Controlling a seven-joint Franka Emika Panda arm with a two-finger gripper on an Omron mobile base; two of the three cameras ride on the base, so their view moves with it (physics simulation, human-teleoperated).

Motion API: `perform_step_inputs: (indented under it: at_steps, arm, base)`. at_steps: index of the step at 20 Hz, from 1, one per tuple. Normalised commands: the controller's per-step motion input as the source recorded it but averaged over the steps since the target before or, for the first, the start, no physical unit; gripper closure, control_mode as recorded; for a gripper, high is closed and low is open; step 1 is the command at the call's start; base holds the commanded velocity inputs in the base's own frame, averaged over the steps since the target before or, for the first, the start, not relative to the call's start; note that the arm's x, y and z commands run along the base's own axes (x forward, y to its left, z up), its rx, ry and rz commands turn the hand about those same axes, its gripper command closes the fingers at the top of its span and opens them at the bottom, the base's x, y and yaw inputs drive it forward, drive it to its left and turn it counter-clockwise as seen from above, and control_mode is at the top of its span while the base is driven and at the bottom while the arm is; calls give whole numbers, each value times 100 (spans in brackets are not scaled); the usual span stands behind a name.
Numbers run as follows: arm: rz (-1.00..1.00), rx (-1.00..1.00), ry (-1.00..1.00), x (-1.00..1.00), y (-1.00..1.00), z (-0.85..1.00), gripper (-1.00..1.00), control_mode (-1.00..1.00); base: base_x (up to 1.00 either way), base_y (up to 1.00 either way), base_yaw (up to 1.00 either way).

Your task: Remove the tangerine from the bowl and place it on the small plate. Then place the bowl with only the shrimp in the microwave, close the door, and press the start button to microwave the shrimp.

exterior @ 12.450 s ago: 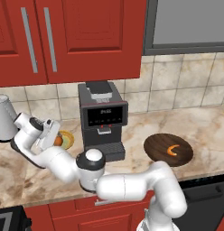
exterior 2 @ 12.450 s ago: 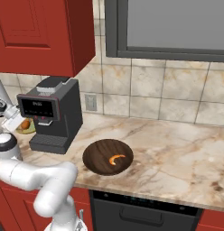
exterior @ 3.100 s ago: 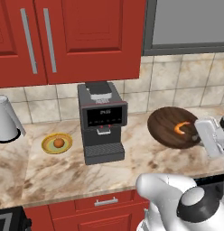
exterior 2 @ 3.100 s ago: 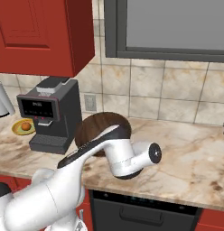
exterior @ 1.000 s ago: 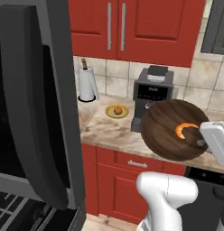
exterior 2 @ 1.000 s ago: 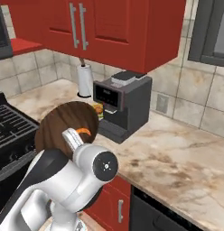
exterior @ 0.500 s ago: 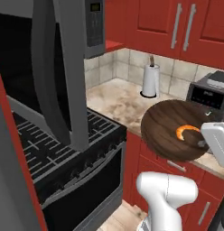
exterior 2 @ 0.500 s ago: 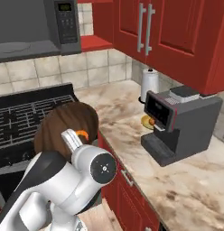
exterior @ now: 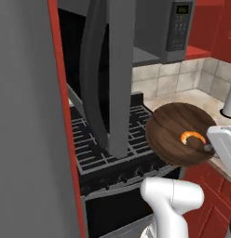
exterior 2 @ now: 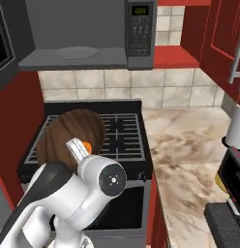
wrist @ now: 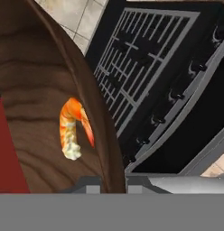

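We are carrying the bowl (exterior: 182,140) toward the microwave (exterior 2: 81,36), so the step in hand is getting it up through the opening and onto the glass turntable (exterior 2: 78,52). Going left to right in the left base view, the open door (exterior: 110,74) hangs edge-on over the stove, and the bowl sits to its right, out over the front corner of the stove, with the shrimp (exterior: 192,137) lying inside near the rim on the gripper's side. The gripper (exterior: 209,148) is closed tight on that rim, so we have the bowl by one edge only, and no tangerine is in it. To do this well, we think the bowl should stay level so the shrimp does not slide out, rise well above its present height, since the cavity floor is higher than the bowl in the right base view, and swing in clear of the open door's edge before we set it down near the middle of the turntable. The hand view shows the wood grain and the shrimp close up, with the burner grates (wrist: 145,58) beyond. Around us are a black stove (exterior 2: 117,133), tiled wall (exterior 2: 165,87), marble counter (exterior 2: 189,145) to the right and red cabinets (exterior 2: 221,38) above it.
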Motion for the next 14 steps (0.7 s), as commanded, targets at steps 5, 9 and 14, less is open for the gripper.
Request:
perform_step_inputs:
  at_steps: [5,9,14]
  arm:
    - [0,0,0,0,0,0,100,100]
    - [0,0,0,0,0,0,100,100]
    - [0,0,0,0,0,0,100,100]
  base:
    - [50,-19,50]
    - [31,-34,37]
    - [32,-29,21]
